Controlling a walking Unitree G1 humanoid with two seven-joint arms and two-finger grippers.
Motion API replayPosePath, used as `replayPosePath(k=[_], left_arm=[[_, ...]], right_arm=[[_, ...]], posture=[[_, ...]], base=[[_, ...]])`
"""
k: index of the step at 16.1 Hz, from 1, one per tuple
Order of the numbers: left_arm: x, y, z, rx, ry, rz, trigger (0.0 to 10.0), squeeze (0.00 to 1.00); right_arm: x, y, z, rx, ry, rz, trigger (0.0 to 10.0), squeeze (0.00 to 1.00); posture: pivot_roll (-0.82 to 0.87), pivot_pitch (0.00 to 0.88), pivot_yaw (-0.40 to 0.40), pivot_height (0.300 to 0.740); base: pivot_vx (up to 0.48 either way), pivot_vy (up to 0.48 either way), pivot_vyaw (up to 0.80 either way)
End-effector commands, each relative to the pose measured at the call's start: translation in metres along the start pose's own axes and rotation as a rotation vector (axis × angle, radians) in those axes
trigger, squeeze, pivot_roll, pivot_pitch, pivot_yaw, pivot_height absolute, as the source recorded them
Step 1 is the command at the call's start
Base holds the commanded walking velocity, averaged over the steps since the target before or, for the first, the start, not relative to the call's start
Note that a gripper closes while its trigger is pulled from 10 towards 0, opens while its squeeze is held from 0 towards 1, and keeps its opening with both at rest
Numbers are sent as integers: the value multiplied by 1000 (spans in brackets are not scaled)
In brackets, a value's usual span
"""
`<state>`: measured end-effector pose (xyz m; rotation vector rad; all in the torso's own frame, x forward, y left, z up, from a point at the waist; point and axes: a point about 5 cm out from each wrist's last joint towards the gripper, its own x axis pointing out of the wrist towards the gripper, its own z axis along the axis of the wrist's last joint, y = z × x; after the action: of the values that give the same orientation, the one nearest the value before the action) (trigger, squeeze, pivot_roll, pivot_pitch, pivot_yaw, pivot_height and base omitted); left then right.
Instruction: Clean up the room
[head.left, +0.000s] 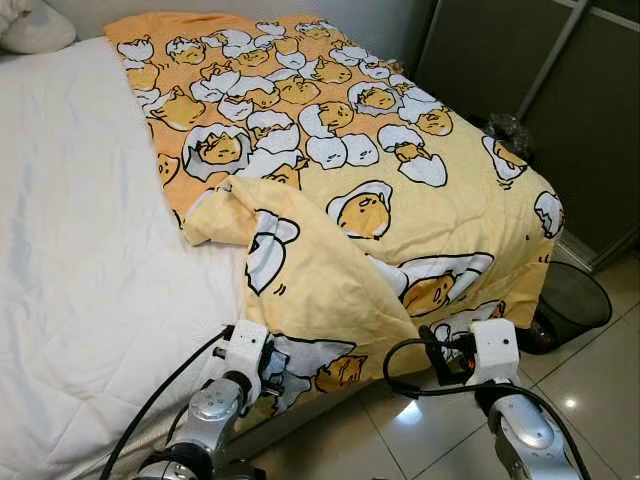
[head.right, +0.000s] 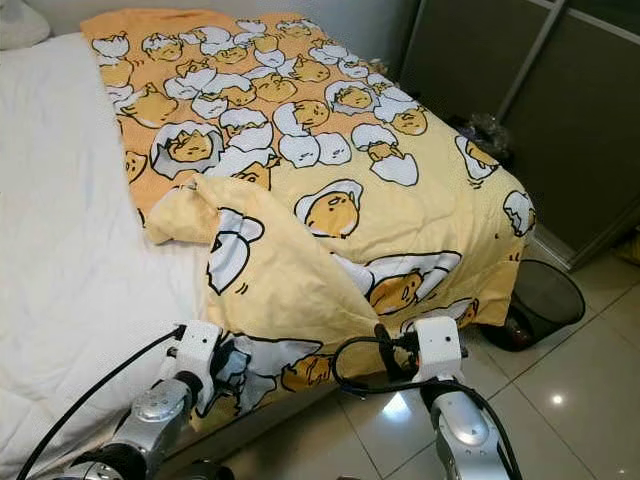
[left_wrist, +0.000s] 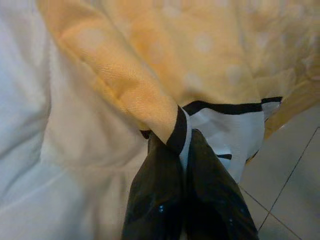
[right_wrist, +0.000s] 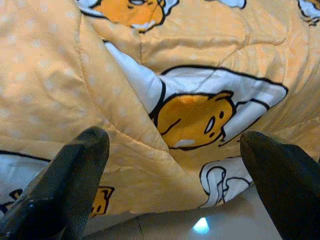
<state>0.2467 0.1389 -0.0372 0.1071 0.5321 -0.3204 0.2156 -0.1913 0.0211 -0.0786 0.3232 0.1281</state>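
Note:
A yellow-orange quilt (head.left: 340, 130) printed with egg cartoons covers the right half of the bed. Its near left corner (head.left: 300, 280) is folded back over itself, and its front edge hangs toward the floor. My left gripper (left_wrist: 182, 137) is shut on the quilt's black-and-white trimmed edge at the foot of the bed, seen low in the head view (head.left: 265, 372). My right gripper (right_wrist: 175, 139) stands open, facing the hanging side of the quilt just off the bed's corner (head.left: 437, 355), with nothing between its fingers.
The white bed sheet (head.left: 80, 250) lies bare on the left, with a white pillow (head.left: 35, 25) at the far end. A black mesh bin (head.left: 575, 300) stands on the tiled floor (head.left: 590, 400) by the bed's right corner. Dark wardrobe doors (head.left: 560, 110) line the right.

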Motion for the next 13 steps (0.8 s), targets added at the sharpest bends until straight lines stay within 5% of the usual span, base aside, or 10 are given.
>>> replayPosePath(k=[1,2,3,13], left_arm=[[3,-8,5,29,-14,-36,0,0],[4,-10,6,39,-21,-43,941,0],[5,-14,8,47,-29,-56,10000,0],[2,-10,9,32,-57,-70,10000,0]], right_arm=[[-1,-4,-2,-8,5,-10,10000,0],[0,-4,-3,-8,6,-9,10000,0],[1,-3,-2,-6,5,-8,10000,0],[9,-3,0,-10,-3,4,10000,0]], posture=[[-60,0,-60,740],[-58,0,-62,740],[-56,0,-61,740],[-42,0,-66,740]], base=[[0,0,0],[0,0,0],[0,0,0],[-66,-25,0]])
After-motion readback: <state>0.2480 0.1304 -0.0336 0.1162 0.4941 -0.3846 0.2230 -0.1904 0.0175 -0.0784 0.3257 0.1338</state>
